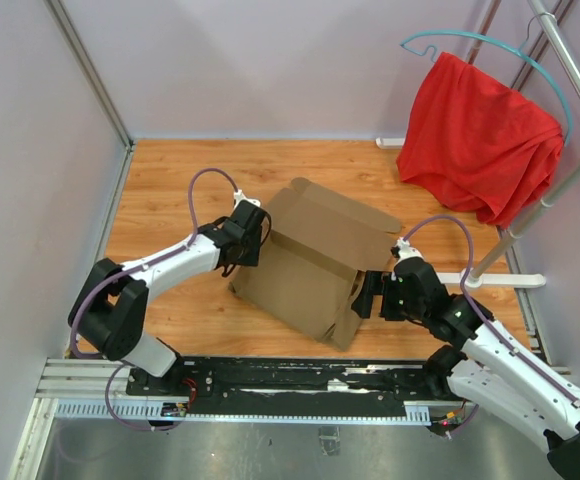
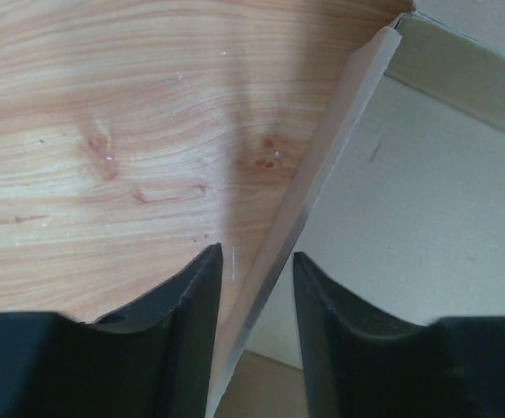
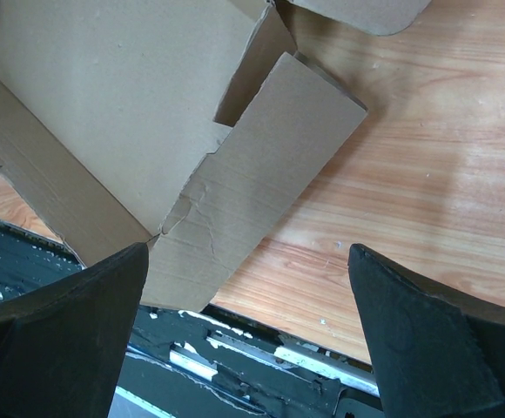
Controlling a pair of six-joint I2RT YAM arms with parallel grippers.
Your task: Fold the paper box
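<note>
The paper box [image 1: 315,255] is brown cardboard, partly folded, with raised walls and loose flaps, in the middle of the wooden table. My left gripper [image 1: 250,235] is at the box's left wall. In the left wrist view its jaws [image 2: 255,252] stand narrowly apart astride that wall's upper edge [image 2: 322,165], which leans along the left finger and is clear of the right one. My right gripper [image 1: 370,295] is at the box's near right corner, wide open and empty [image 3: 245,252]. A creased side flap [image 3: 270,165] lies just ahead of its left finger.
A red cloth [image 1: 480,135] hangs on a teal hanger [image 1: 490,42] from a white rack [image 1: 570,170] at the back right. The black base rail [image 1: 300,375] runs along the near table edge. White walls enclose the wooden table [image 1: 170,180].
</note>
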